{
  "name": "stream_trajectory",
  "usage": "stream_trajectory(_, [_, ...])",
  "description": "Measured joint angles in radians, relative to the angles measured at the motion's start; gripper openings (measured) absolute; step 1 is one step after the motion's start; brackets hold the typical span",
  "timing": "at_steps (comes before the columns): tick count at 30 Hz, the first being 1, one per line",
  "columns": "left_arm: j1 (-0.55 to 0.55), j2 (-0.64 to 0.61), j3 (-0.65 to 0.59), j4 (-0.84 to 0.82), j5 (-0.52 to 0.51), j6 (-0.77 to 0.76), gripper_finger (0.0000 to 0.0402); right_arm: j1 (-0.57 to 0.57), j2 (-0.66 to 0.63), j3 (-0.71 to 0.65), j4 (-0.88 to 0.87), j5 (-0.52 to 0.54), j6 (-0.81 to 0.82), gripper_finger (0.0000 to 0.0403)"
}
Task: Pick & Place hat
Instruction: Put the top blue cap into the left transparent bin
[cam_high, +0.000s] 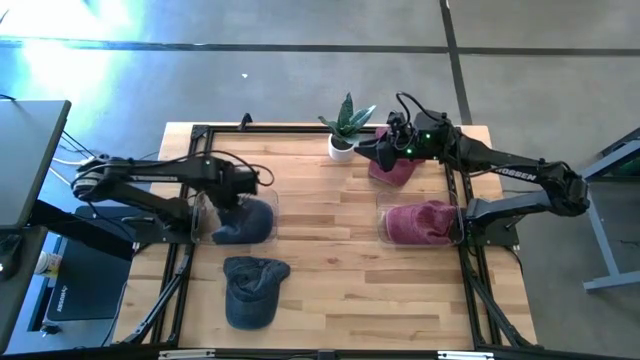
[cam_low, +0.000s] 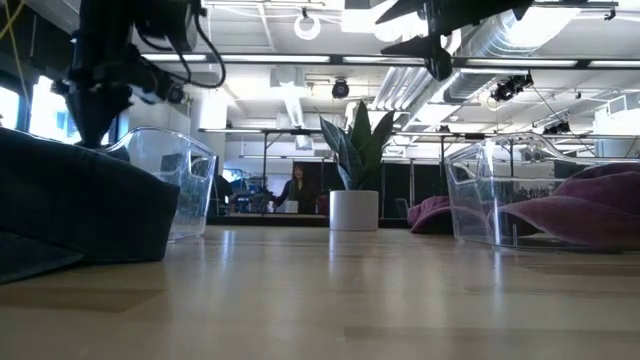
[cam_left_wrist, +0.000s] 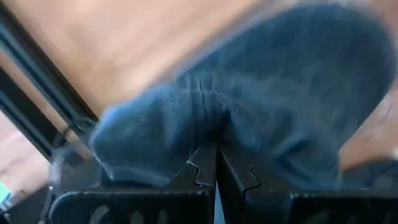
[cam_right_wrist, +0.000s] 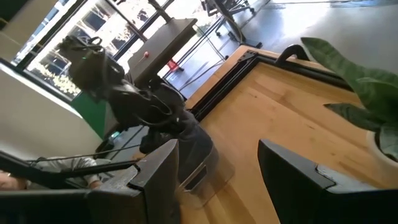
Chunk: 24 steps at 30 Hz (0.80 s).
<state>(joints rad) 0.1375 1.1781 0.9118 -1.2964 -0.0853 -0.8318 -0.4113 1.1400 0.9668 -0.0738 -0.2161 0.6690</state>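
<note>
My left gripper (cam_high: 243, 197) points down over the left clear bin (cam_high: 200, 225) and is shut on a dark blue hat (cam_left_wrist: 249, 93). The hat hangs below it at the bin (cam_right_wrist: 194, 146). A second blue hat (cam_high: 252, 290) lies flat on the table near the front edge. My right gripper (cam_right_wrist: 217, 180) stands open and almost level at the back right, above a maroon hat (cam_high: 392, 168) that lies on the table by the plant. Another maroon hat (cam_high: 420, 222) rests in the right clear bin (cam_high: 382, 228). My left gripper pinches a gathered fold of the blue hat's cloth (cam_left_wrist: 208, 134) between its two shut fingers, coming from above and pointing down. The hat hangs below the fingers at the left bin. Whether its lower part rests on the bin's floor, I cannot tell.
A potted plant (cam_high: 345, 130) in a white pot stands at the back middle, close to my right gripper. Dark rails frame the table's left (cam_high: 180, 270) and right sides. Bare wood lies between the two bins. A person (cam_low: 296, 190) is in the room far behind.
</note>
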Motion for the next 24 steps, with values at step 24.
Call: stream_trajectory(24, [0.001,0.04,0.099,0.115,-0.009,0.085,0.0,0.02,0.0,0.0,-0.008,0.019,-0.008,0.0215])
